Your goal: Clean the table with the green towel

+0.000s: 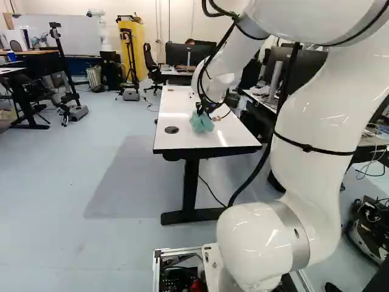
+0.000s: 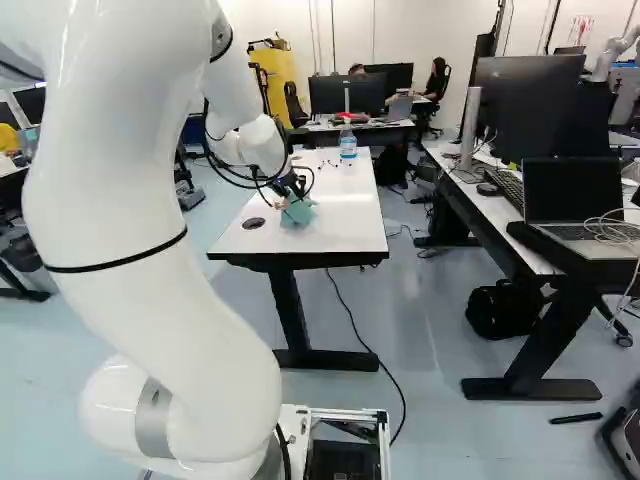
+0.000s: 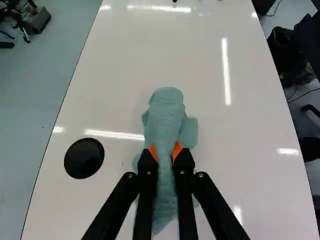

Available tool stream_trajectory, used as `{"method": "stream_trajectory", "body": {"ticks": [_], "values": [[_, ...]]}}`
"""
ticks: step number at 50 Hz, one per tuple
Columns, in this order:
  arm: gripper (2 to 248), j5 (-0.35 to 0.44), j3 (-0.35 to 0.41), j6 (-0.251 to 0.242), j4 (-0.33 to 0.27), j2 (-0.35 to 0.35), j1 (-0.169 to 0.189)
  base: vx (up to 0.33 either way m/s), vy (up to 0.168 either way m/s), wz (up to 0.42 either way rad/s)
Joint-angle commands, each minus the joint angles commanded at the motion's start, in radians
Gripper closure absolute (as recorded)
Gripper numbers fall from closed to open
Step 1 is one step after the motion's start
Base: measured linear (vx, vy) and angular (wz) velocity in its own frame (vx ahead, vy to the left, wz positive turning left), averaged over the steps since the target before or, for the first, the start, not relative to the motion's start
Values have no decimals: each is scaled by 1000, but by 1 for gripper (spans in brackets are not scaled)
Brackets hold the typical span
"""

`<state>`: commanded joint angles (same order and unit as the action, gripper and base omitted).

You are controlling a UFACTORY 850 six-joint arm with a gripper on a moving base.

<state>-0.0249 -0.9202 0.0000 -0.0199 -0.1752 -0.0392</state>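
I have the green towel [image 3: 165,117] clamped between both orange pads [image 3: 178,149] of the end effector [image 1: 202,112], bunched up and bulging out ahead of the fingertips. Just beside the end effector, on its left, a round black disk [image 3: 84,158] sits in the tabletop. The long left edge of the table [image 3: 225,165] runs past beyond the disk, and the right edge is about as far off on the other side. The short edge facing my base lies behind the end effector, nearer than the far one; ahead, the white top carries on a good way. To the left past the long edge I see floor [image 1: 109,164], and to the right a second table [image 2: 490,205] with a laptop [image 2: 575,205] runs alongside, with a gap between. At the far end, well ahead of the end effector, stands a clear bottle [image 2: 348,145].

My arm [image 1: 316,121] rises from its joint at the foot of the base views, arches forward and tips its wrist down towards the tabletop.

The fingers cover the middle of the towel, so I can't make out its folds there. The arm blocks much of the right base view's left side. The dark bits [image 2: 330,163] near the bottle are too small to identify.
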Motion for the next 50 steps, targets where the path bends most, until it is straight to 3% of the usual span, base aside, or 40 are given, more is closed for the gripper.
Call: {"method": "stream_trajectory", "body": {"ticks": [16, 50], "values": [[203, 51, 35, 0, 0, -6, -20, 0, 0, 0], [203, 49, 36, 0, 0, -33, -22, 0, 0, 0]]}}
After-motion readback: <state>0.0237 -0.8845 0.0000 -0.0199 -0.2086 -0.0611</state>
